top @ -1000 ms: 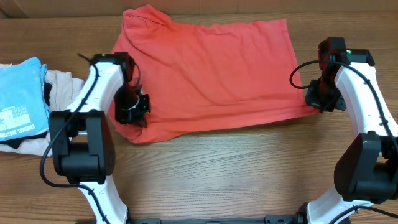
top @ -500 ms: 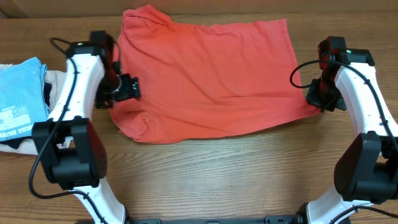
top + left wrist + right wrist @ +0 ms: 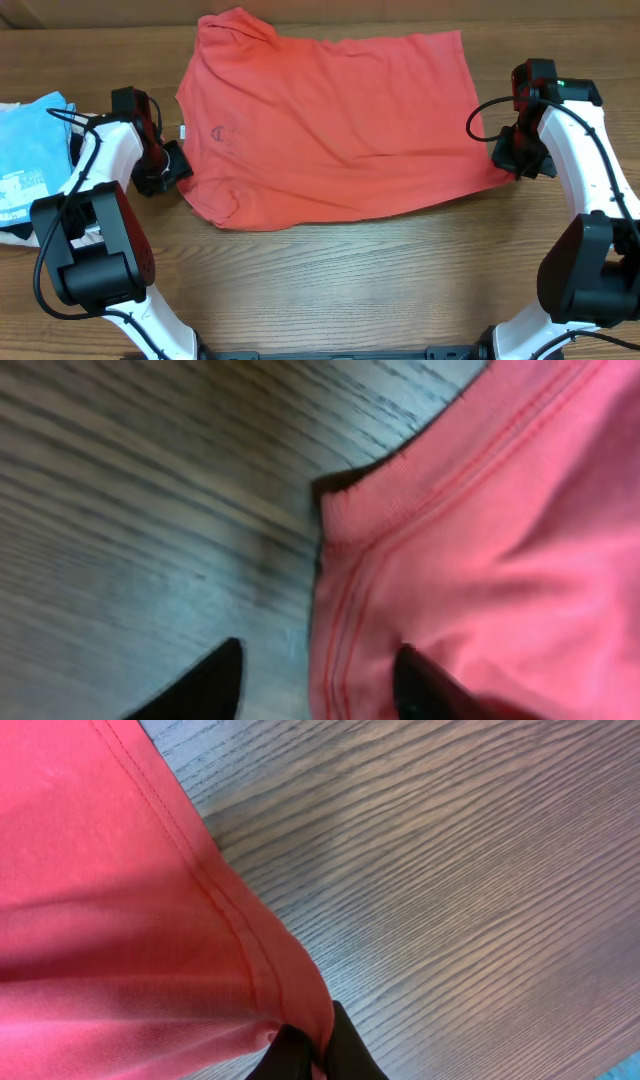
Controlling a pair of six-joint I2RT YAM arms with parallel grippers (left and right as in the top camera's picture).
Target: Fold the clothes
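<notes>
Overhead view: coral-red short-sleeved T-shirt [image 3: 340, 120] lies spread flat on the wooden worktop [image 3: 350, 290], between the two arms and nearer the far edge.

Orientation: long axis runs side to side across the worktop. Collar end, with a small dark mark and a white tag, points toward the left arm. The straight hem points toward the right arm. A small dark chest logo shows, so the front is probably face up. Sleeves look bunched at the two collar-side corners, one at the far corner and one rolled under at the near corner.

Left end effector [image 3: 172, 172]: at the collar-side edge, just beside the cloth. The left wrist view shows its two dark fingertips [image 3: 215, 680] apart, with a ribbed, stitched edge of the shirt lying between them along with bare wood. Jaws parted, nothing pinched yet.

Right end effector [image 3: 508, 160]: at the near hem corner. The right wrist view shows it closed tight on the stitched hem, cloth nipped between the tips.

Progress (judgement): early. The shirt is laid out and one corner is held, but no body fold is visible. All folds on this garment are left to do.

Light blue printed tee [image 3: 30, 160] sits in a heap at the far left, well apart from the shirt. Cannot tell whether it is folded.
</notes>
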